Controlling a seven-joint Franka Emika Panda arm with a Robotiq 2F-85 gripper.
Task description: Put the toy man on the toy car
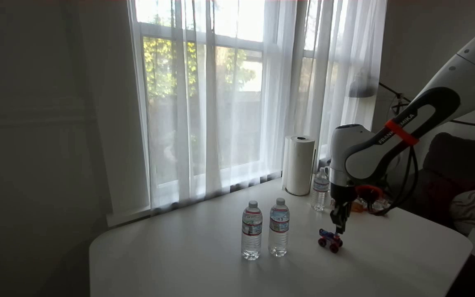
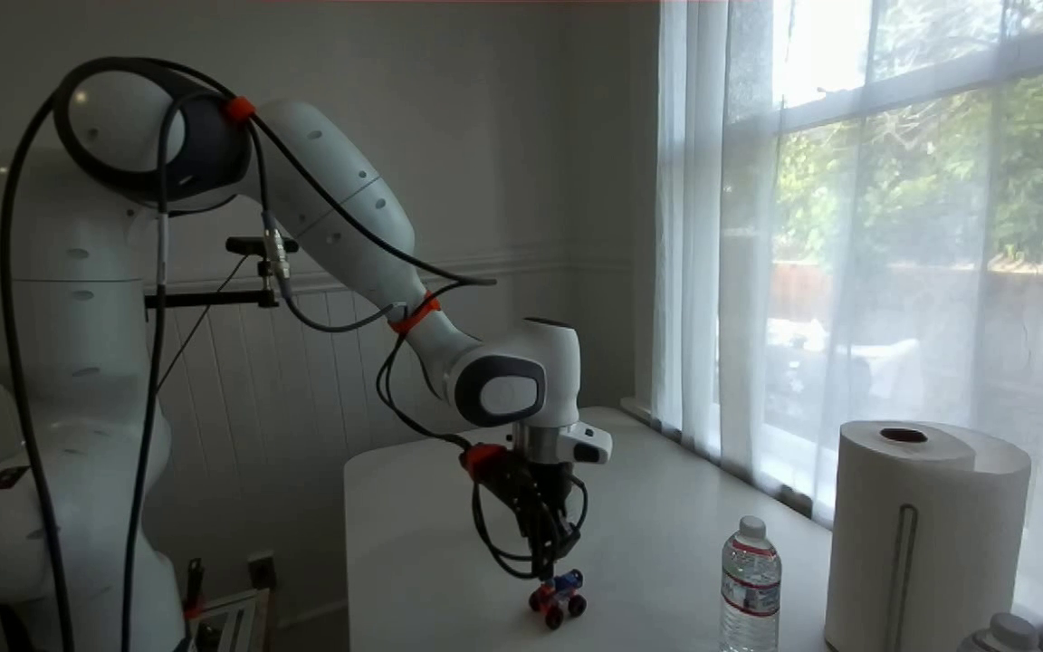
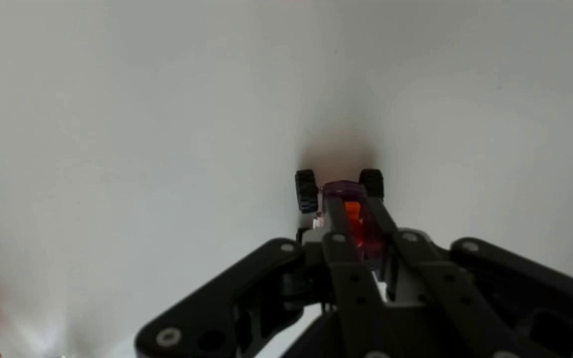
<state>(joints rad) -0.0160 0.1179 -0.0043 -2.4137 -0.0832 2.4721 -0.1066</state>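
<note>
Presently, the gripper (image 3: 355,206) is at the toy car (image 1: 331,238), which sits upright on the table (image 1: 179,260). In the wrist view, a reddish patch, taken as the toy man (image 3: 353,214), shows in the slot between the fingers (image 3: 336,221), over the car's body. The fingers stand close together; whether they pinch the figure or merely flank it cannot be told.

Main risk, in my judgement: rolling. Two wheels (image 3: 306,192) show at ten and one o'clock of the fingertips, so a push could send the car toward twelve o'clock, unseating the man. Secondly, spreading the fingers wide could knock the car askew. Thirdly, the figure may cling to one finger on lifting and topple. Seating cannot be verified. The two water bottles (image 1: 279,233), at nine o'clock of the car in an exterior view, stand apart: minor hazard.
</note>
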